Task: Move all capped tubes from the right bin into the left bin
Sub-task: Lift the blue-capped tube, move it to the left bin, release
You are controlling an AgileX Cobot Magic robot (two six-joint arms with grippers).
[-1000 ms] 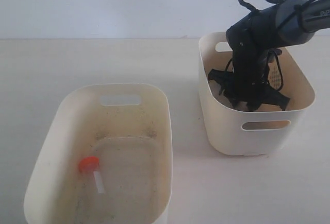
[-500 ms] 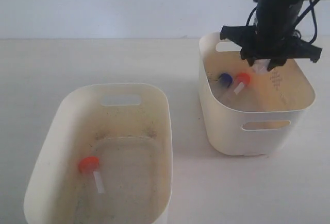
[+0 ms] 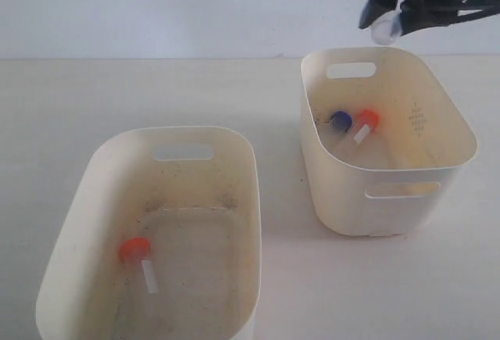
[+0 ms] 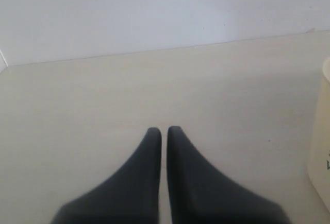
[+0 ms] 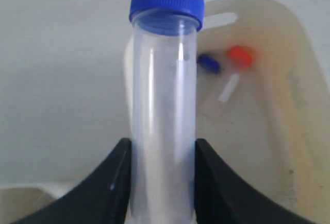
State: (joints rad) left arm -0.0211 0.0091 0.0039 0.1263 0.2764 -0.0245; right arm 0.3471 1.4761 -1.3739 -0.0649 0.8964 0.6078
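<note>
High over the right bin's [image 3: 337,187] back rim, my right gripper [image 3: 394,13] is shut on a blue-capped tube [image 5: 164,95]; the tube's clear end [image 3: 384,30] pokes out below the fingers. In that bin lie a second blue-capped tube [image 3: 340,119] and an orange-capped tube [image 3: 366,123] with a white label. The grime-speckled left bin [image 3: 181,131] holds one orange-capped tube [image 3: 136,250]. The left gripper [image 4: 160,130] is shut on nothing over bare table and stays out of the exterior view.
A diamond dotted mark [image 3: 418,119] shows on the right bin's inner wall. Bare cream table separates the two bins. A cream bin wall [image 4: 322,131] sits at the edge of the left wrist view. A pale wall stands behind the table.
My right gripper has risen out of the right bin with a blue-capped tube in its grip, uncovering the two tubes lying on the bin's floor.
</note>
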